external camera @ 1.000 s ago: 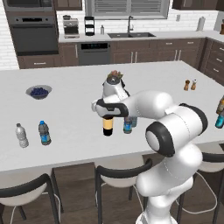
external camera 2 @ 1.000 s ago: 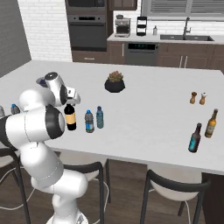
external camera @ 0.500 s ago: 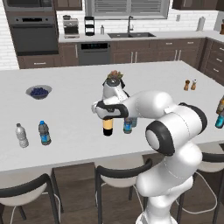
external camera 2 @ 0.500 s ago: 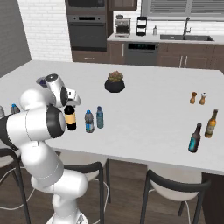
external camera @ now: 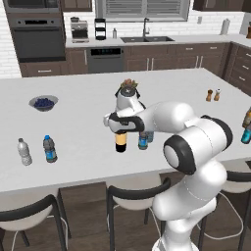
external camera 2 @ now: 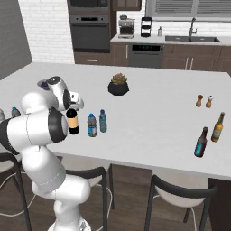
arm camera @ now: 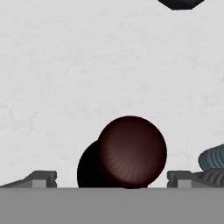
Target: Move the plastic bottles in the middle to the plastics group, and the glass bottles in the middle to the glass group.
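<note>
The wine bottle [external camera: 120, 142] stands upright on the white island counter [external camera: 73, 122], and everything else is best placed from it. Its neck and top are hidden in the left base view by the gripper [external camera: 121, 128], which sits directly over it; only the tan-orange label and dark base show below the hand. In the right base view the wine bottle [external camera 2: 72, 122] is likewise covered at the neck by the gripper [external camera 2: 72, 107].

In the hand view the bottle's rounded dark-red top [arm camera: 131, 151] lies between the two fingertips [arm camera: 40, 178], one to each side with bare counter visible between each tip and the bottle, so the pincer is spread and not pinching it (how far the tips sit below the top cannot be judged from this angle).

Just beside the wine bottle, on the side toward the shakers, stand the two small blue-capped bottles: the dark grey bottle [external camera 2: 92, 125] nearest, the paler blue bottle [external camera 2: 103, 121] next to it. In the left base view both are partly hidden behind the arm.

Well apart from the wine bottle, toward the counter's far left end, stand the clear white-capped bottle [external camera: 23, 151] and a grey blue-capped bottle [external camera: 49, 148]. On the opposite side, the amber bottle [external camera 2: 218, 127] and teal bottle [external camera 2: 201, 142] stand near the counter's edge; in the left base view they are cut off by the frame. A potted plant [external camera 2: 118, 84] sits beyond the wine bottle.
</note>
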Tool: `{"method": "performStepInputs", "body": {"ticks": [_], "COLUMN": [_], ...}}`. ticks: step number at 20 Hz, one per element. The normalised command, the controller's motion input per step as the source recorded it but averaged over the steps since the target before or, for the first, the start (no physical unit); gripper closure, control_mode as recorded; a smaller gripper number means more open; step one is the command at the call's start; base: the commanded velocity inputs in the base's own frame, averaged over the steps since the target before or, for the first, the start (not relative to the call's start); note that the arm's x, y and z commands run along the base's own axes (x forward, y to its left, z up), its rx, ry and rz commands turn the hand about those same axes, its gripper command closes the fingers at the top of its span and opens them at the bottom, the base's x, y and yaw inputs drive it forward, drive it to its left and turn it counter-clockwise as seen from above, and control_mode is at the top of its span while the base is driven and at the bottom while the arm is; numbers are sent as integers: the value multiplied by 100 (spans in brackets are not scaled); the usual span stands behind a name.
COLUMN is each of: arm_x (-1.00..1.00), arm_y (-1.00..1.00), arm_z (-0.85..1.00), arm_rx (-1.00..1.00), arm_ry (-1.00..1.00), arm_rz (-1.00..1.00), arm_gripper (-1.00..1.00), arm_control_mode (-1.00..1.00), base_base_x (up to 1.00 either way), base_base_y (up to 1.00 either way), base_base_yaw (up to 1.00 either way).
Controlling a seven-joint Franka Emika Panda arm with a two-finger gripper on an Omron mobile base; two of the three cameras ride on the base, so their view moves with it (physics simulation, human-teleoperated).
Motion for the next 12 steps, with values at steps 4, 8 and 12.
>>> {"method": "performStepInputs", "body": {"ticks": [4, 8, 12], "arm_x": [12, 14, 1], "arm_y": [0, 0, 0], "arm_z": [-5, -10, -2], "arm_rx": [0, 0, 0], "arm_ry": [0, 0, 1], "arm_rz": [0, 0, 0], "arm_gripper": [-100, -100, -100], "arm_control_mode": [-100, -100, -100], "base_base_x": [0, 0, 0], "base_base_y": [0, 0, 0], "base_base_yaw": [0, 0, 0]}}
